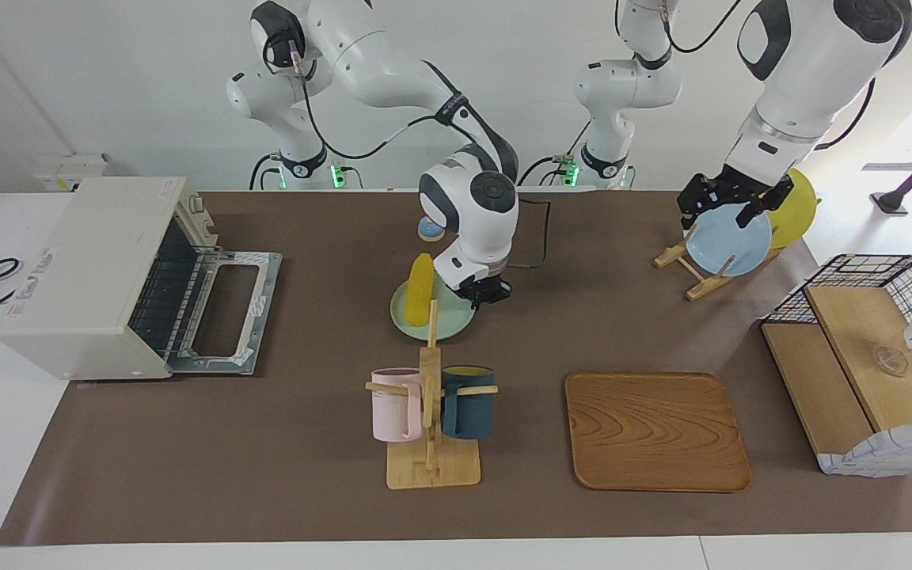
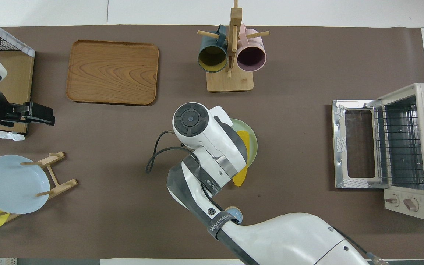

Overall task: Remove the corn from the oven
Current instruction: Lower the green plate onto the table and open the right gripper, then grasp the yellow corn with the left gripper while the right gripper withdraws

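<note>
The corn [image 1: 420, 289], a bright yellow cob, lies on a pale green plate [image 1: 450, 323] mid-counter (part hidden in the overhead view). The off-white toaster oven [image 1: 84, 273] stands at the right arm's end, door folded down, wire rack bare.

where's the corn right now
The corn lies on a pale green plate held by the right gripper near the table's middle, out of the oven, just nearer the robots than the mug rack.
</note>
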